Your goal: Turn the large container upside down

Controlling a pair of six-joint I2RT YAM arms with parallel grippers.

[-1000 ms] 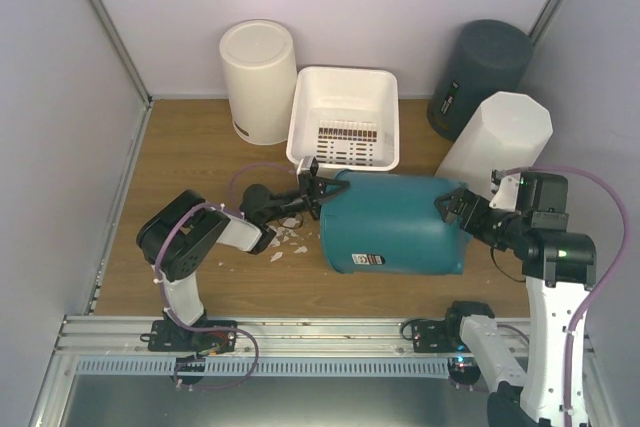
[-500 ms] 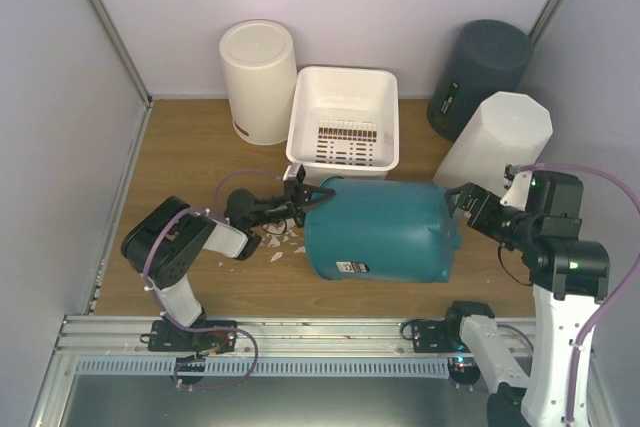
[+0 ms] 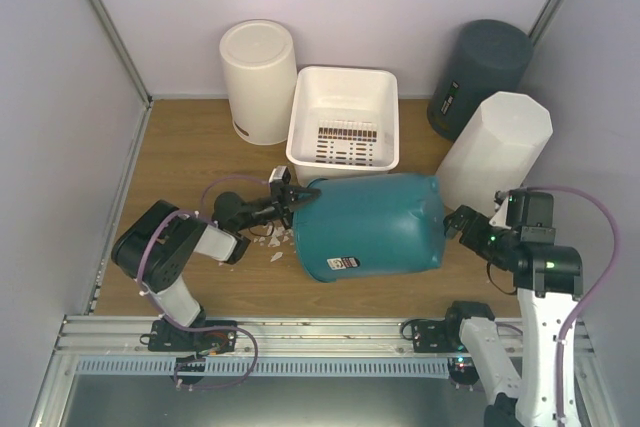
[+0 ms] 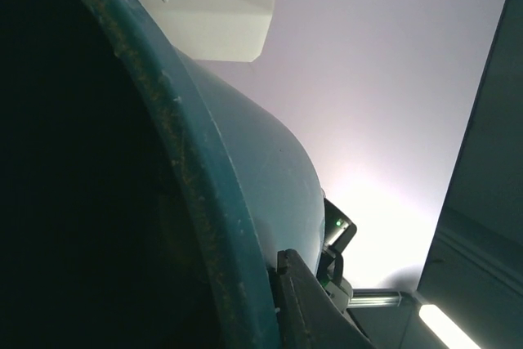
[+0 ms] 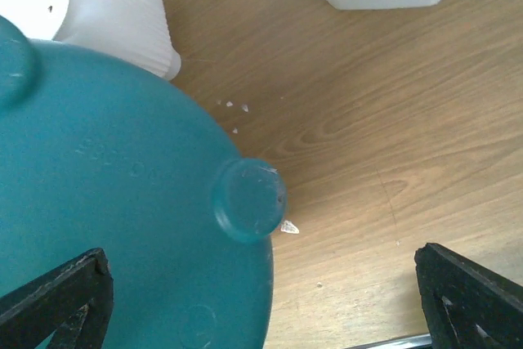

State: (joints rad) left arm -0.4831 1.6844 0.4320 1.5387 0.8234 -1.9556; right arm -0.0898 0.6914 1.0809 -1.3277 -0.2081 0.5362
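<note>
The large teal container (image 3: pixel 370 225) lies on its side in the middle of the table, mouth to the left, base to the right. My left gripper (image 3: pixel 288 198) is shut on its rim at the upper left. In the left wrist view one finger (image 4: pixel 304 298) presses on the outside of the rim (image 4: pixel 214 218); the other finger is hidden in the dark inside. My right gripper (image 3: pixel 461 220) is open wide just right of the base. In the right wrist view (image 5: pixel 261 300) the base (image 5: pixel 122 202) and one round foot (image 5: pixel 248 199) show between the spread fingers.
A white round bin (image 3: pixel 258 77) stands at the back left, with a white slotted basket (image 3: pixel 343 117) next to it. A dark grey bin (image 3: pixel 480 72) and a white octagonal bin (image 3: pixel 497 147) stand at the right. White chips (image 3: pixel 276 241) lie under the left gripper.
The teal container has shifted left with my left gripper on its rim, and its mouth end has swung a little forward. My right gripper has come off the base.
</note>
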